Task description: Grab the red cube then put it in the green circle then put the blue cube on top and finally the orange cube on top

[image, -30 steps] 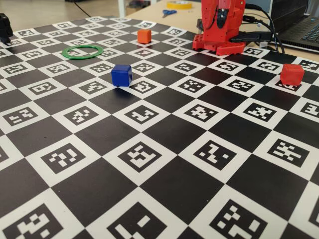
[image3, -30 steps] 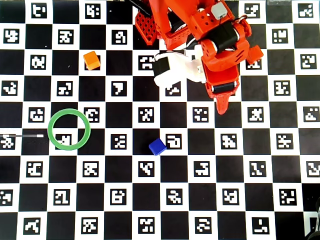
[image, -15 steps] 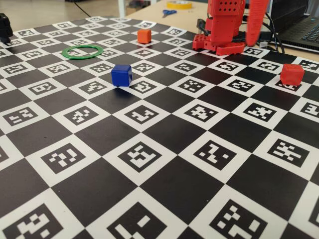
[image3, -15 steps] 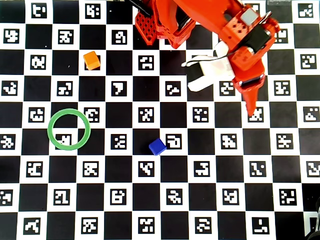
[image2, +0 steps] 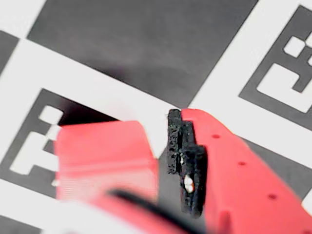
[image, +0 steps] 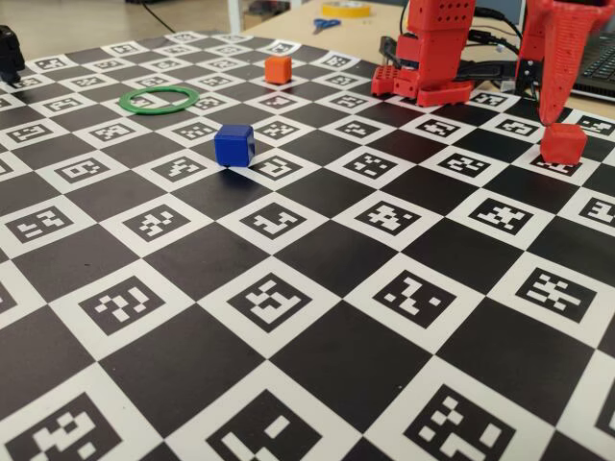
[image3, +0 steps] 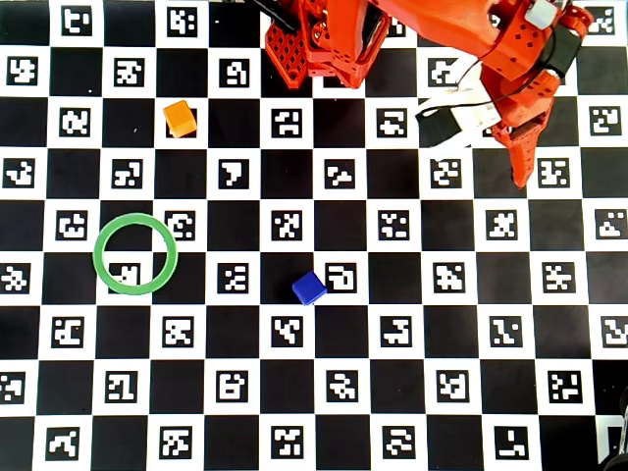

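The red cube point(image: 563, 142) sits on the checkered board at the right; the overhead view hides it under the arm. My gripper point(image: 554, 117) stands right over it, fingers pointing down. In the wrist view the red cube point(image2: 105, 158) lies between the jaws, with a narrow gap to the black pad point(image2: 185, 161) on its right. The other jaw is a blur at the bottom, so my gripper point(image2: 146, 168) is open around the cube. The blue cube point(image: 234, 144) point(image3: 308, 287) is mid-board. The orange cube point(image: 278, 68) point(image3: 180, 118) is at the back. The green circle point(image: 159, 99) point(image3: 135, 253) lies empty at the left.
The arm's red base point(image: 430, 67) point(image3: 319, 44) stands at the back edge of the board. Blue scissors point(image: 325, 24) and a yellow tape roll point(image: 346, 9) lie on the table behind it. A black object point(image: 10, 53) is at the far left edge.
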Robot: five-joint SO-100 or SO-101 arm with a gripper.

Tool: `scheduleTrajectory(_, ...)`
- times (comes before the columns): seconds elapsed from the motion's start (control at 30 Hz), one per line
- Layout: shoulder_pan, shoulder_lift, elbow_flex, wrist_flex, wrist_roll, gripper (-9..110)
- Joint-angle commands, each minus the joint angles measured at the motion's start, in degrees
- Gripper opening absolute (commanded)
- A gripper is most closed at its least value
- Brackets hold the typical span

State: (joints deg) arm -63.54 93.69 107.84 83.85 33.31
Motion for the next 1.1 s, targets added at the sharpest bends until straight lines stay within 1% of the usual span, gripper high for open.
scheduleTrajectory(0.0,-1.8,0.5,-5.3,-0.1,2.4,62)
scheduleTrajectory(0.23,-6.7,0.5,-4.5,0.0,6.9,61)
scheduleTrajectory(0.5,-13.4,3.5,-2.2,-4.9,9.6,61)
scheduleTrajectory(0.77,-13.6,3.3,4.9,-16.0,11.5,59)
scheduleTrajectory(1.07,-13.2,3.5,10.2,-22.8,12.5,58)
